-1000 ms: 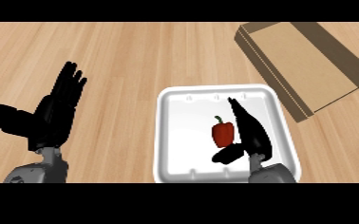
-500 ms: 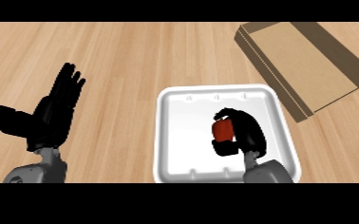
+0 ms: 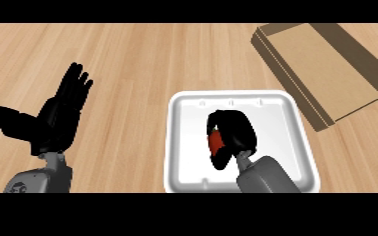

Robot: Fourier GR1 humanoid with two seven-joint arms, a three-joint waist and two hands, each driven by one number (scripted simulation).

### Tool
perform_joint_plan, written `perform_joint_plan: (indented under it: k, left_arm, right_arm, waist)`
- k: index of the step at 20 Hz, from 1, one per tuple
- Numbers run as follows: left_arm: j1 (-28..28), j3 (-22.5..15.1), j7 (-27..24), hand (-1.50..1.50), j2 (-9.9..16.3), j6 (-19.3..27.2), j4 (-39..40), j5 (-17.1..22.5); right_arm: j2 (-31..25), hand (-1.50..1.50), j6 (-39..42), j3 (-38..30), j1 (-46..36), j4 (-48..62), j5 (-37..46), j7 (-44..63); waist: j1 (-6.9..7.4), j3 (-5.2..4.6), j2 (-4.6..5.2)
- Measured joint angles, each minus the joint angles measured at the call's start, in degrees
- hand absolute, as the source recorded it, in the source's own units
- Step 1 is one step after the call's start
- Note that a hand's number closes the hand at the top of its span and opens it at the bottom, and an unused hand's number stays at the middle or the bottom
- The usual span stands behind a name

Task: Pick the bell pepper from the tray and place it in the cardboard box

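Note:
The red bell pepper (image 3: 215, 142) is held in my right hand over the white tray (image 3: 190, 130) at the lower centre of the head view. My right hand (image 3: 235, 132) is curled over and round it, so only a strip of red shows at the hand's left side. The cardboard box (image 3: 319, 62) lies open at the upper right, apart from the tray. My left hand (image 3: 63, 107) rests open with fingers up at the left edge, well away from the tray.
Bare wooden counter (image 3: 140, 60) stretches between the left hand, the tray and the box. The box's near long wall (image 3: 291, 87) faces the tray's upper right corner.
My right hand's fingers have gone from straight beside the pepper to curled round it, hiding most of it. The left hand has stayed still.

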Motion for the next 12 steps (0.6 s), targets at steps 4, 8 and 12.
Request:
perform_joint_plan:
  k: [4,8,12]
  left_arm:
    - [-0.73,-0.25,-0.93,0.00,-0.52,0.43,1.05,-0.58]
    - [0.33,-0.84,-0.30,0.00,-0.90,0.76,-0.33,-0.97]
    - [0.09,0.08,-0.06,0.00,-0.42,0.76,0.23,-0.70]
  right_arm:
    - [0.50,1.50,0.03,5.27,-6.72,4.53,2.23,-3.14]
    - [0.68,1.50,-2.29,7.26,-11.64,6.58,4.11,-5.48]
    - [0.69,1.50,0.02,10.04,-12.64,0.17,5.92,-4.45]
  waist:
    - [0.04,0.02,0.05]
    - [-0.33,0.04,-0.05]
    - [-0.99,0.02,-0.21]
